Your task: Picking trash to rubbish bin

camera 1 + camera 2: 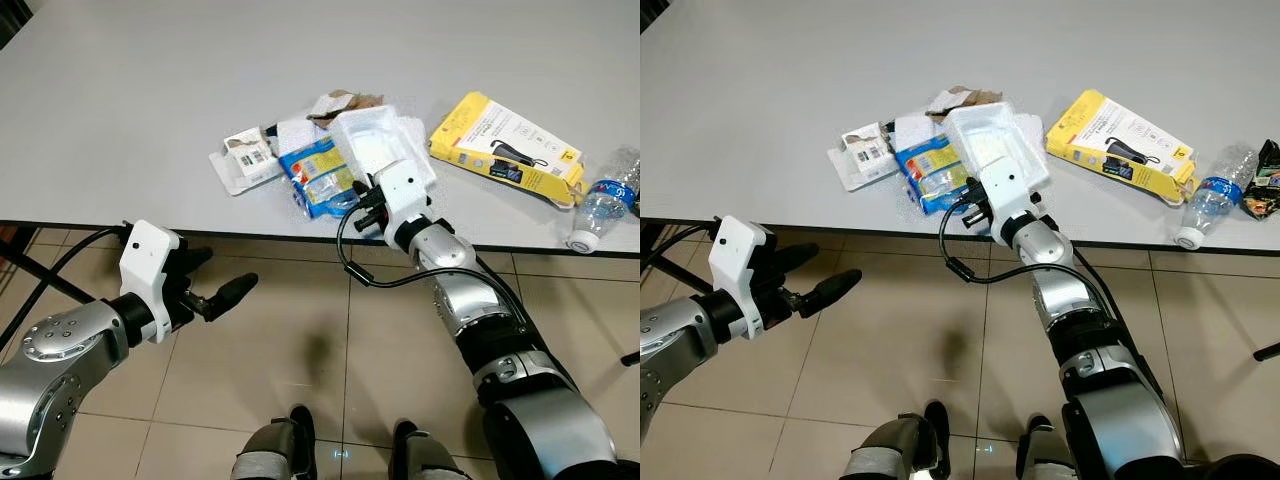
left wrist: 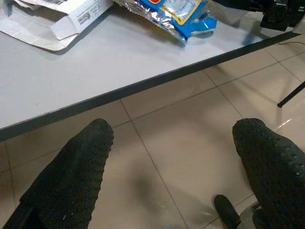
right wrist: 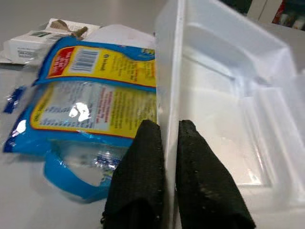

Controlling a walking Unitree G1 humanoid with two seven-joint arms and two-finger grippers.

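Observation:
A pile of trash lies near the front edge of the grey table (image 1: 120, 110): a white plastic tray (image 1: 372, 143), a blue and yellow snack wrapper (image 1: 318, 178), a small white box (image 1: 244, 158) and torn brown card (image 1: 345, 102). My right gripper (image 3: 167, 131) is shut on the tray's (image 3: 228, 95) thin side wall, with the wrapper (image 3: 90, 90) lying right beside it. My left gripper (image 1: 222, 272) hangs open in front of the table edge, over the floor, with nothing between its fingers (image 2: 71, 171).
A yellow retail package (image 1: 505, 145) and a lying water bottle (image 1: 605, 198) sit further right on the table, with a dark wrapper (image 1: 1265, 180) at the far right. The dark table edge (image 2: 157, 78) runs just ahead of the left gripper. Beige floor tiles (image 1: 300, 340) lie below.

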